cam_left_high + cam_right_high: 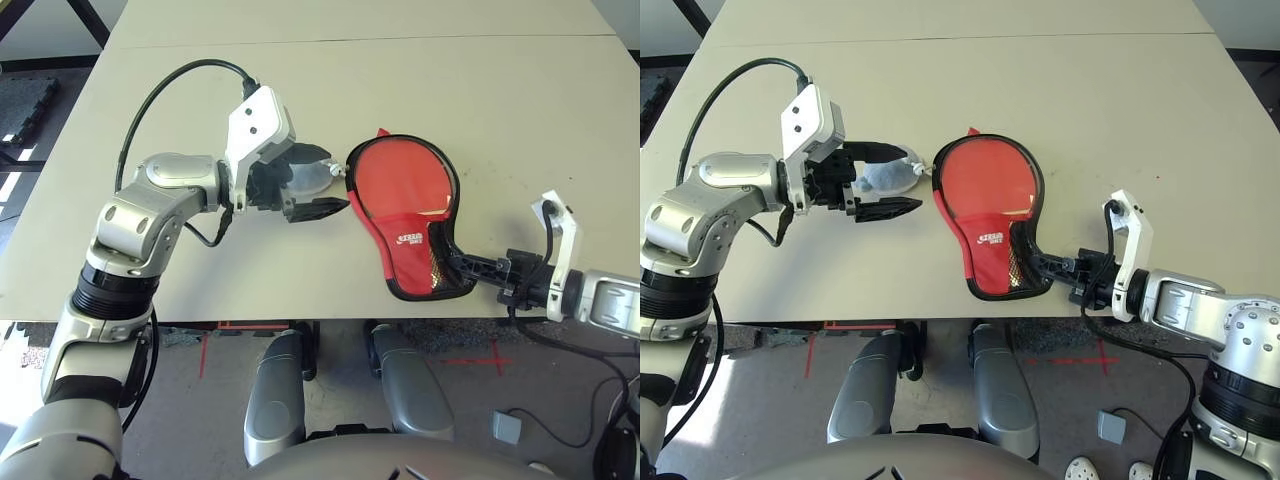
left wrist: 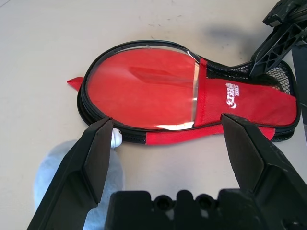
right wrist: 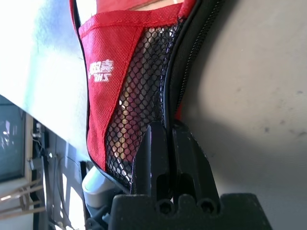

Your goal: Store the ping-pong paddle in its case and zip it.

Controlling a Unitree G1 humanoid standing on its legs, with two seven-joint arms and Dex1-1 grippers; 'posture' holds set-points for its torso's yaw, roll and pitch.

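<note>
Right end effector (image 3: pixel 163 143) pinches the case (image 1: pixel 405 215) rim beside its white logo (image 2: pixel 232 94); left end effector (image 2: pixel 172 143) gapes empty.

One case (image 1: pixel 400 200); one paddle (image 2: pixel 144 84); one plush toy (image 1: pixel 885 175)

Grey plush toy (image 2: pixel 76 172) largely hidden behind left tool (image 2: pixel 170 148) fingers.

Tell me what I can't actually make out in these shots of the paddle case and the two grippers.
- The paddle handle: the case covers it; through the mesh in the right wrist view, only vague light patches.
- Zipper pull: not distinguishable; the right gripper, closed on the case's black rim, hides that stretch.
- The grey plush toy: partly behind the open left gripper; its shape is unclear.
- The case's logo: too small to read in the eye views only.
</note>
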